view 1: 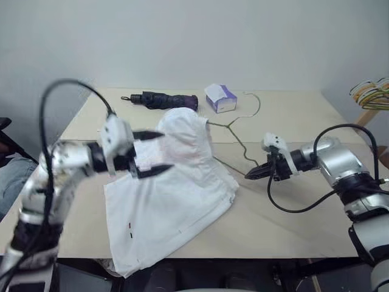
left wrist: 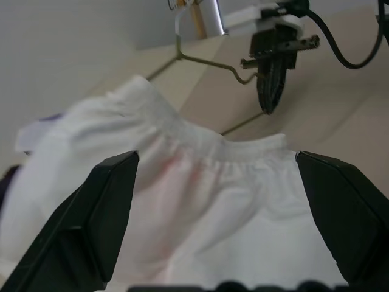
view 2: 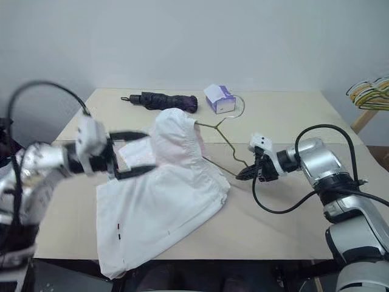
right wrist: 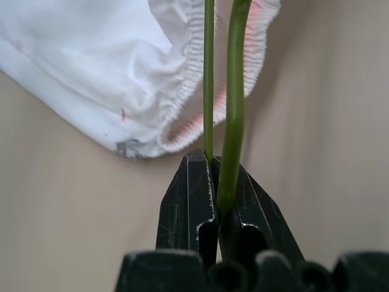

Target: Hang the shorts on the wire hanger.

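The white shorts (view 1: 173, 207) lie spread on the table, their gathered, pink-tinged waistband (view 1: 185, 125) raised at the far end. The thin wire hanger (view 1: 234, 131) runs from its hook by the tissue box down into the waistband. My right gripper (view 1: 250, 174) is shut on the wire hanger's near corner; in the right wrist view the two wires (right wrist: 234, 91) rise from its closed tips (right wrist: 214, 176) toward the shorts (right wrist: 121, 73). My left gripper (view 1: 159, 153) hovers open at the shorts' left side, its fingers (left wrist: 91, 225) wide apart with the waistband (left wrist: 200, 152) beyond them.
A folded dark umbrella (view 1: 164, 100) and a white-and-purple tissue box (view 1: 220, 97) lie at the table's far side. Coloured hangers (view 1: 372, 94) hang at the far right. The shorts' lower hem droops over the table's near edge (view 1: 243, 254). A person's leg (view 1: 13, 176) shows at left.
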You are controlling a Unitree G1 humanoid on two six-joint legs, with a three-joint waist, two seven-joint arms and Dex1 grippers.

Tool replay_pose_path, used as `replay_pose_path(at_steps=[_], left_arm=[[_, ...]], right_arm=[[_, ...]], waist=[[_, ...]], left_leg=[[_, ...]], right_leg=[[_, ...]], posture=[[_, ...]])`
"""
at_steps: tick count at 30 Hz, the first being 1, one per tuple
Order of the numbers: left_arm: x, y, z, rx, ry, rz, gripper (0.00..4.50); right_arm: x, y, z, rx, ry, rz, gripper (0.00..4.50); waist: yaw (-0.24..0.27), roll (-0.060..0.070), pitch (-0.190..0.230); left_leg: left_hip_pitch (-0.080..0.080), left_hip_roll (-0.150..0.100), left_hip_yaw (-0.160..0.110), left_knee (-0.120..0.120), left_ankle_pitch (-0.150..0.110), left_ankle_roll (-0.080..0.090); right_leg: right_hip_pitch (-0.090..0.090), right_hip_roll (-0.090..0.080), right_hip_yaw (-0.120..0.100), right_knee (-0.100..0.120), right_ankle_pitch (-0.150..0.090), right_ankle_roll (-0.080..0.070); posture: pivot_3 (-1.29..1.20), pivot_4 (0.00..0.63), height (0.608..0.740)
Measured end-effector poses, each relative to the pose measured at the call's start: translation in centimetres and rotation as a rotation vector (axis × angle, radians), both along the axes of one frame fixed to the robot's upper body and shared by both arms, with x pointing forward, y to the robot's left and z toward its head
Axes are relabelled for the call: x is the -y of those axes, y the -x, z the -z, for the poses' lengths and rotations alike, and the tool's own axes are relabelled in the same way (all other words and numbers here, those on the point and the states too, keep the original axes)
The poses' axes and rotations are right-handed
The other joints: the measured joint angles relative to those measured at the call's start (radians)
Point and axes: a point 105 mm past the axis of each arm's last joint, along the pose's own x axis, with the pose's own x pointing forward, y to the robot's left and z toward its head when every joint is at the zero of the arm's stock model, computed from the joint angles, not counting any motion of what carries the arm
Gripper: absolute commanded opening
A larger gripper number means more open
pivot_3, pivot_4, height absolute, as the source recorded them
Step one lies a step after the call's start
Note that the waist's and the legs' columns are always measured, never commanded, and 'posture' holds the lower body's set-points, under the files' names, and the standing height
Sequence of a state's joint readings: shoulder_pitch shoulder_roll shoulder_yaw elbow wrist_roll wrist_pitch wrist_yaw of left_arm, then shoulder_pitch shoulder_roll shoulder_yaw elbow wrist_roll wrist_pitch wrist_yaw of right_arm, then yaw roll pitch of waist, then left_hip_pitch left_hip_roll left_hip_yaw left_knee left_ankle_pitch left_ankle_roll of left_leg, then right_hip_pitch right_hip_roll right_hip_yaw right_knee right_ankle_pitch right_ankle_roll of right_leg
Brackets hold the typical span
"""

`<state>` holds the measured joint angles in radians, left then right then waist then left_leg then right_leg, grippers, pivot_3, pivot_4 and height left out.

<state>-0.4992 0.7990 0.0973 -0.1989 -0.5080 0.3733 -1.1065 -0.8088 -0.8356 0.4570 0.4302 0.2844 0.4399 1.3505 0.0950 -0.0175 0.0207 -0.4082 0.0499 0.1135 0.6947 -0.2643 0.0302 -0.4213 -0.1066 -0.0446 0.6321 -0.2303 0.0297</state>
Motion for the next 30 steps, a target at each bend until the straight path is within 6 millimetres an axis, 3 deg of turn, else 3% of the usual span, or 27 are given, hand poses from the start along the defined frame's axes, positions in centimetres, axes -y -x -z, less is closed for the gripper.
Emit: replay_pose_path(at_steps=[5,7,10,15,23,26,30], left_arm=[[-1.9,-2.1,-4.7,0.094,-0.028,0.058,4.46],[-2.3,-3.0,-4.9,0.096,-0.088,0.080,4.46],[-2.6,-4.7,-3.9,0.050,-0.202,0.109,4.46],[-0.6,-5.1,-2.2,-0.038,-0.296,0.260,4.46],[1.1,-4.9,0.8,-0.132,-0.449,0.353,4.46],[1.0,-5.3,2.0,-0.173,-0.490,0.346,3.89],[0.8,-6.0,3.0,-0.221,-0.514,0.315,2.60]], right_arm=[[-1.2,0.1,-1.2,0.097,0.062,-0.070,0.00],[-1.9,0.3,-1.7,0.125,0.067,-0.107,0.00],[-2.9,0.5,-2.1,0.163,0.089,-0.155,0.00],[-5.3,0.3,-2.4,0.196,0.105,-0.204,0.00],[-5.7,-0.1,-2.3,0.223,0.160,-0.185,0.00],[-5.8,-0.1,-2.4,0.230,0.173,-0.187,0.00],[-6.0,0.1,-2.6,0.235,0.178,-0.192,0.00]], waist=[[-0.030,0.000,0.000],[-0.036,0.000,0.000],[-0.045,0.000,0.000],[-0.059,0.000,0.000],[-0.060,0.000,0.000],[-0.061,0.000,0.000],[-0.065,0.000,0.000]], left_leg=[[0.000,0.000,0.000,0.000,0.000,0.000],[0.000,-0.001,0.000,0.000,0.001,0.000],[0.000,0.000,0.000,0.001,0.001,-0.001],[-0.002,0.000,0.000,0.002,0.000,0.000],[-0.002,0.000,0.000,0.002,0.000,0.001],[-0.002,0.000,0.000,0.003,0.000,0.001],[-0.003,0.000,0.000,0.004,0.000,0.001]], right_leg=[[0.000,0.000,0.000,-0.001,0.000,0.001],[0.001,0.000,0.000,-0.001,0.000,0.001],[0.001,0.001,0.000,0.000,0.000,0.001],[-0.002,0.001,0.001,0.000,0.000,0.001],[-0.002,0.001,0.002,0.001,0.000,0.002],[-0.002,0.001,0.002,0.003,0.000,0.002],[-0.002,0.001,0.002,0.003,0.000,0.002]], posture=[[0.10,0.000,0.740],[0.10,0.000,0.740],[0.10,0.000,0.740],[0.08,0.000,0.740],[0.06,0.000,0.740],[0.05,0.000,0.740],[0.05,0.000,0.740]])
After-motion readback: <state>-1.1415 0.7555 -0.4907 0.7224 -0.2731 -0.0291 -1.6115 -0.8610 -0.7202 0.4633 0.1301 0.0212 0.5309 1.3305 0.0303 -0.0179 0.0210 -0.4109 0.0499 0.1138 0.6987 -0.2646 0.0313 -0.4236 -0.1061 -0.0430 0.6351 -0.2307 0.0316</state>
